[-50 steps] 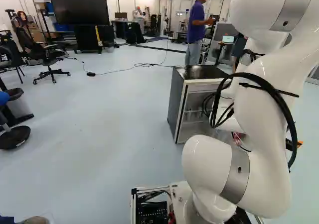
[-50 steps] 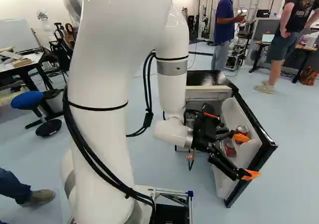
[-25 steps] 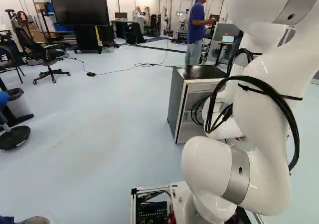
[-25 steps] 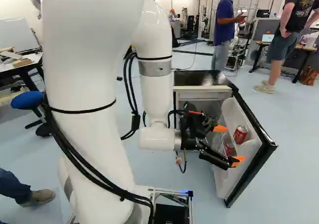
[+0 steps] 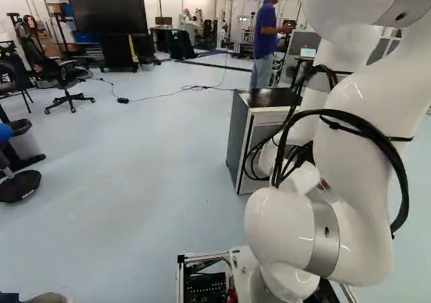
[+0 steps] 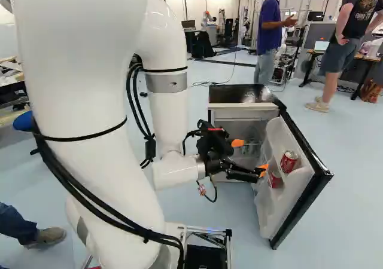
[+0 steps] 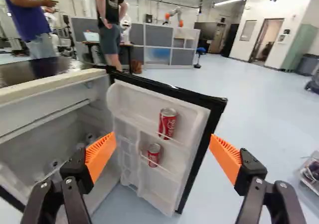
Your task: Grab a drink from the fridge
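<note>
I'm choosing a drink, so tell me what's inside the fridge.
The door holds an upper red can and a lower red can; deeper inside, the gripper hides part.

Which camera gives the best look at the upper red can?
The wrist view: the upper can stands uncovered in the door there. The right base view shows it smaller; the left base view doesn't clearly show it.

From behind the arm point(image 6: 90, 89), both base views face the fridge point(image 6: 239, 94), seen closer in the wrist view
</note>
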